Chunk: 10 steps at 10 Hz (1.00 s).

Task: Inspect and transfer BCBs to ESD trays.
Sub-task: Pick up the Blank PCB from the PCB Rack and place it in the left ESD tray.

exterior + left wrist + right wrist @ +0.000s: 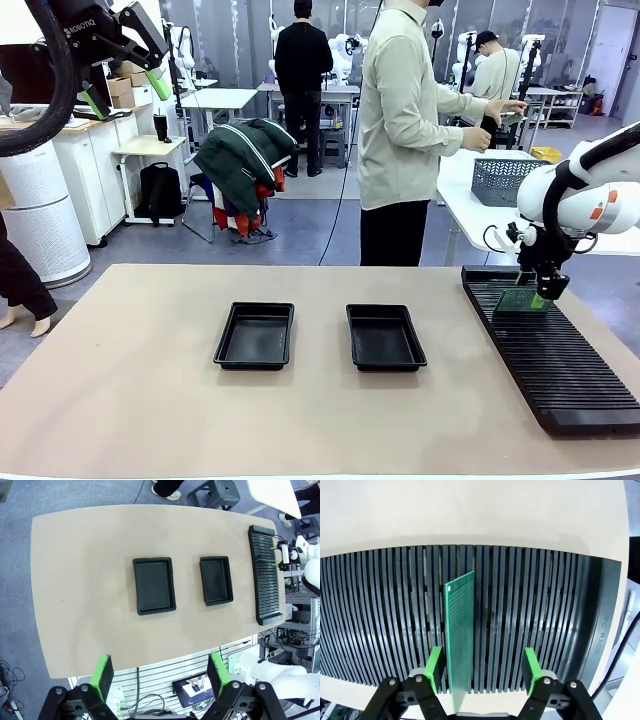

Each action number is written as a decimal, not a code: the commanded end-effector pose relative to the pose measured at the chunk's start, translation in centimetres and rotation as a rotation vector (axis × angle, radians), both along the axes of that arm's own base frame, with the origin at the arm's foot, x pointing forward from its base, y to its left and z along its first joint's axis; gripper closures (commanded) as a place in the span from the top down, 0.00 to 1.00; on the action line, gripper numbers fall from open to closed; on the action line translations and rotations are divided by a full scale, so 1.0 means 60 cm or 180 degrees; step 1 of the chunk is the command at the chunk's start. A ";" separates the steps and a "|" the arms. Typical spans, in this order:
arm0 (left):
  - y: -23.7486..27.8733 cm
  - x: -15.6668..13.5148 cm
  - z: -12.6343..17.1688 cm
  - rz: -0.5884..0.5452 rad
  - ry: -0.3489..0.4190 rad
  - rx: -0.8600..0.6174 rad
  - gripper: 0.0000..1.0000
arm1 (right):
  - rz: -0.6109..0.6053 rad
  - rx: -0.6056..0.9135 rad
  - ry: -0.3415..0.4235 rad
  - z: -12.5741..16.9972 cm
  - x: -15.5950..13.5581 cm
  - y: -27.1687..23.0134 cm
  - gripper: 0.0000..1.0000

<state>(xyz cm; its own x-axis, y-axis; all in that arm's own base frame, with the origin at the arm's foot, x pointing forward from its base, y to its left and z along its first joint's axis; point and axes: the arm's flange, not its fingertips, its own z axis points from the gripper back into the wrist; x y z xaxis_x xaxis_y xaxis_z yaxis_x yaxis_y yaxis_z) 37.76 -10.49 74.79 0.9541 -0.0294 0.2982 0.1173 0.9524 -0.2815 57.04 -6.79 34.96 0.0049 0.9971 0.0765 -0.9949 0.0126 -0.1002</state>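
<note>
A green BCB (460, 635) stands on edge in a slot of the long black rack (545, 605), at the rack's far end in the front view. My right gripper (483, 672) straddles it from above; the board lies close to one finger (436, 669), with a clear gap to the other, so the jaws are open. From the front, the right gripper (540, 288) hovers over the BCB (520, 300). Two empty black ESD trays (255, 335) (385, 337) lie side by side mid-table. My left gripper (125, 90) hangs open high at the upper left, and its own view looks down on both trays (154, 585) (216, 580).
The rack (560, 360) runs along the table's right side. A person in a pale shirt (405, 110) stands beyond the far edge, turned toward another table holding a grey mesh basket (508, 180). Bare tabletop (130, 380) surrounds the trays.
</note>
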 end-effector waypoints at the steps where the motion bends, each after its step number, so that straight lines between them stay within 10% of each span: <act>1: 0.001 0.000 -0.001 0.0004 0.0008 0.0000 1.00 | 0.0092 0.0088 0.0013 -0.004 -0.006 -0.007 0.74; 10: 0.001 0.000 -0.001 0.0004 0.0008 0.0000 1.00 | 0.0113 0.0112 0.0095 -0.004 -0.005 -0.010 0.41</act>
